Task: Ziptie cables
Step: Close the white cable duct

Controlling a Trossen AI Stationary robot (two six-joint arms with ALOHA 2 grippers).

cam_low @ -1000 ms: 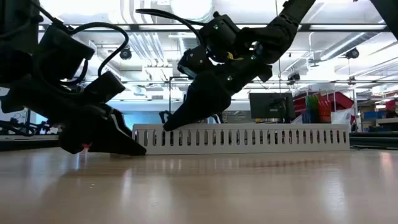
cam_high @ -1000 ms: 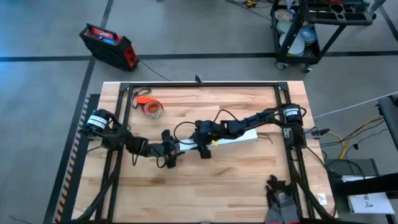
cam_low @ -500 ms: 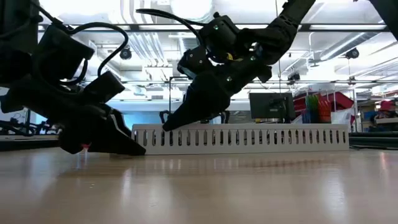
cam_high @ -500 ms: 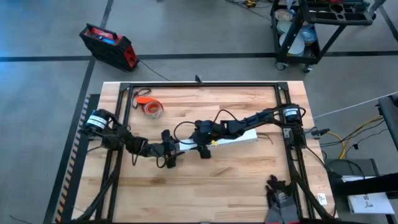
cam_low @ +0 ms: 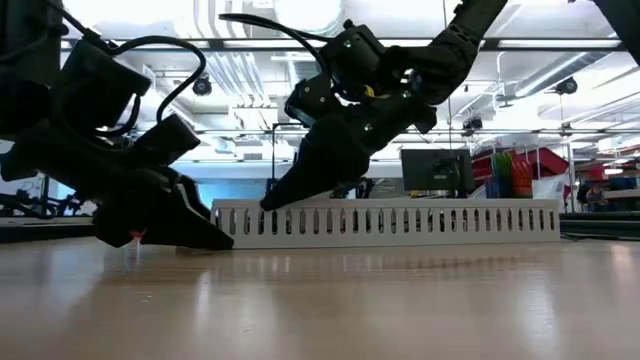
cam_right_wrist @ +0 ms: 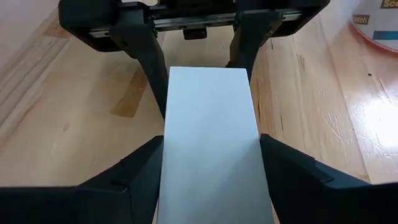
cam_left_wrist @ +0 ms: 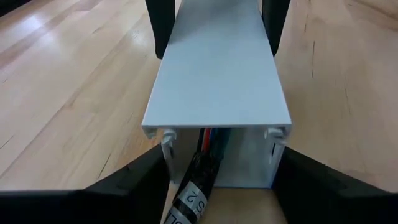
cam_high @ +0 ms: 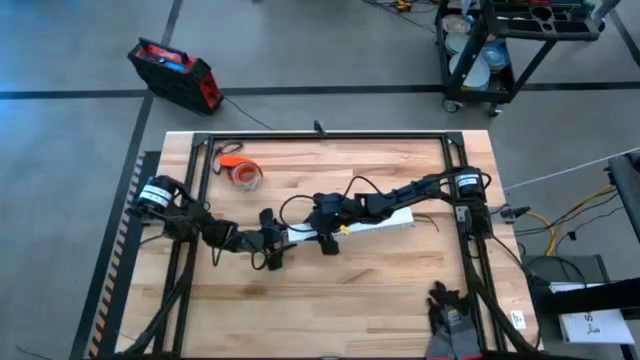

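Both grippers straddle the white channel (cam_high: 352, 226) mid-table, left gripper (cam_left_wrist: 219, 180) at its end, right gripper (cam_right_wrist: 211, 177) partway along, fingers spread against its walls. Only the left wrist view shows the cables (cam_left_wrist: 208, 155) inside the channel's open end.

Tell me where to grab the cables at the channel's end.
Grip the cables by their dark labelled sleeve where it leaves the channel, coming in endwise: lid and walls cover the rest. The left gripper and right gripper hold the channel.

White channel (cam_high: 375, 224), tape roll (cam_high: 243, 176)
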